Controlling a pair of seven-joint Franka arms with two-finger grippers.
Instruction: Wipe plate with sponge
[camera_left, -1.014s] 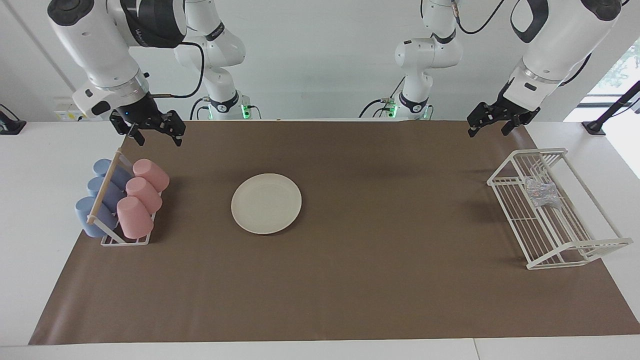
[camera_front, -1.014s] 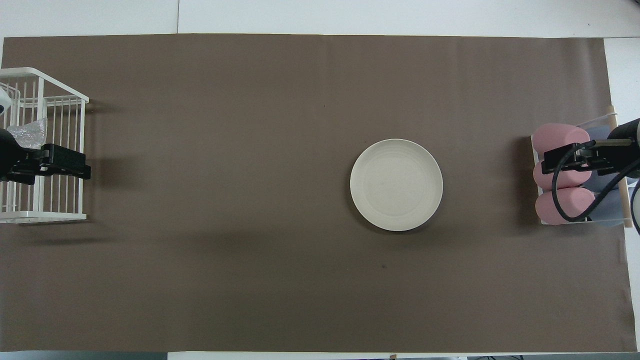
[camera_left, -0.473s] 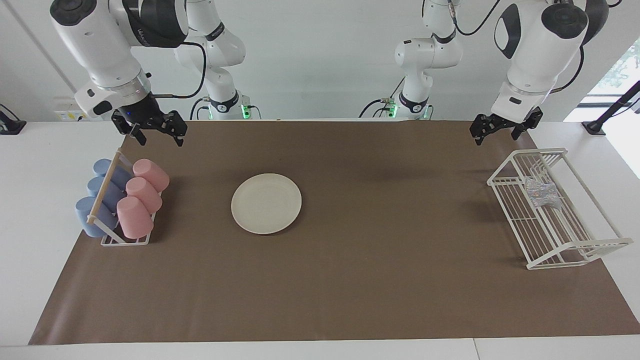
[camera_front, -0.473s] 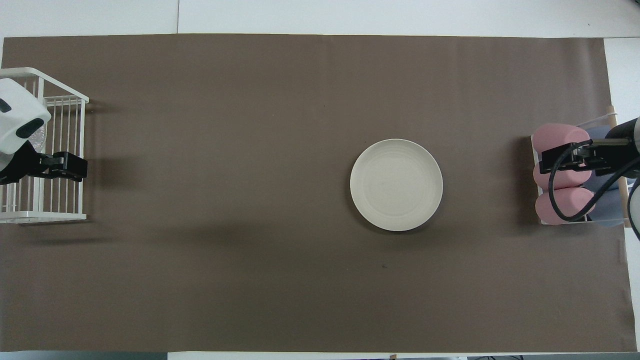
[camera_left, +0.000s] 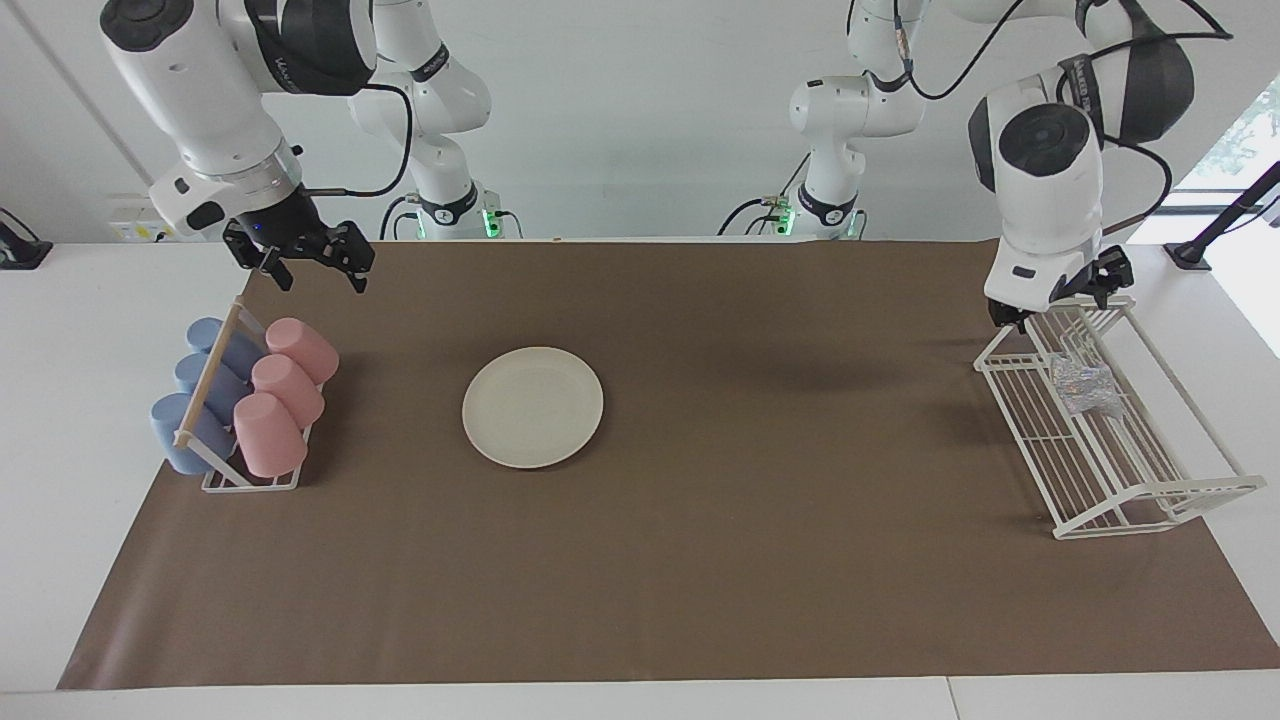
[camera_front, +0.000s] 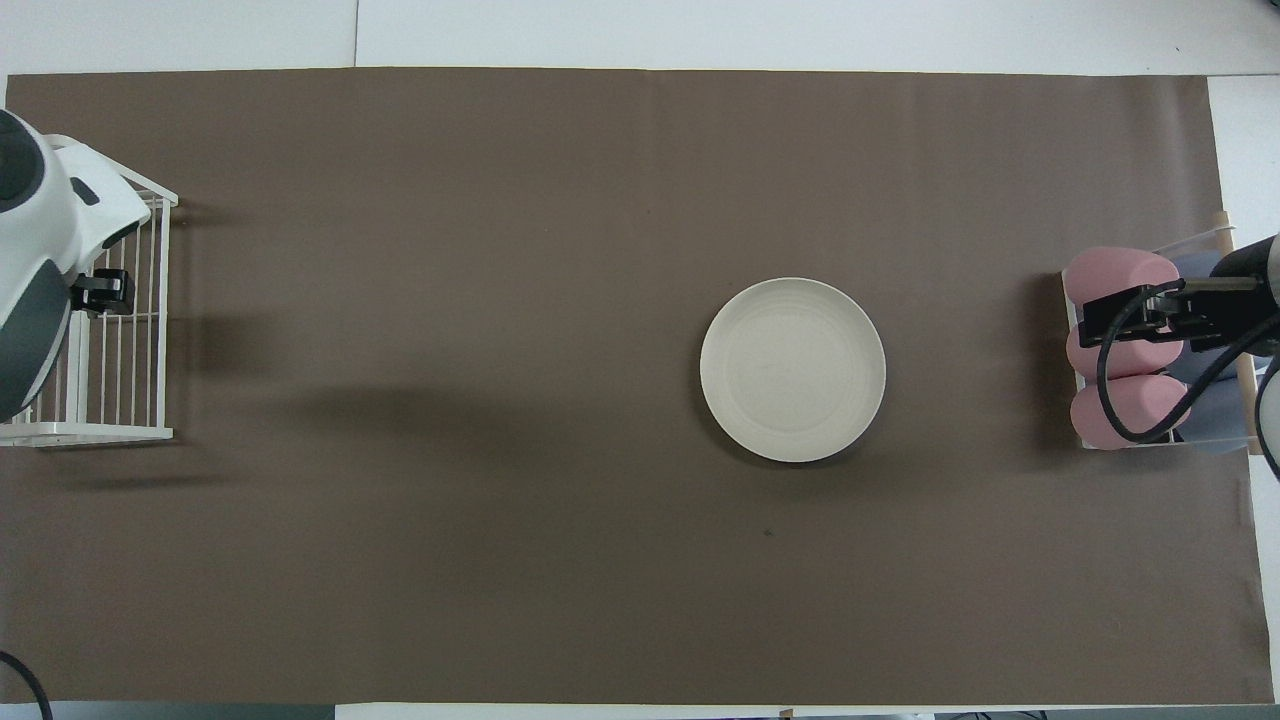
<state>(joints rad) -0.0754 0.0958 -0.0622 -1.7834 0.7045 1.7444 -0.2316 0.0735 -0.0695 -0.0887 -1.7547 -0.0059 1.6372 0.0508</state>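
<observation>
Facing view first: we see the left claw (camera_left: 1058, 300) hanging over the end of the white wire rack (camera_left: 1105, 420) that lies closest to the robots, at the left arm's end of the bench (camera_left: 640, 600); part of it is hidden by the arm's own white wrist, but its black fingers show past the wrist, and they stand as wide apart as they go and nothing is held between them; the sponge (camera_left: 1082, 385), a small shiny crinkled pad, lies inside the rack just below and past this claw, not touched by it. In the overhead view the same wrist covers the sponge, and only a black part of the left claw (camera_front: 100, 290) shows over the rack's wires (camera_front: 120, 340).

We find the right claw (camera_left: 310, 262) waiting in the air at the right arm's end of the bench, over the brown mat just short of the cup rack (camera_left: 240, 400); its fingers stand apart and hold nothing; from above, this right claw (camera_front: 1150, 315) overlaps the pink cups (camera_front: 1120, 350), with the blue cups (camera_left: 200, 390) on the outer side of the same rack.

We see the plate (camera_left: 533, 407) lying flat on the mat, well apart from both claws, closer to the right claw than to the left one; from above the plate (camera_front: 792, 370) is bare, with nothing on it.
</observation>
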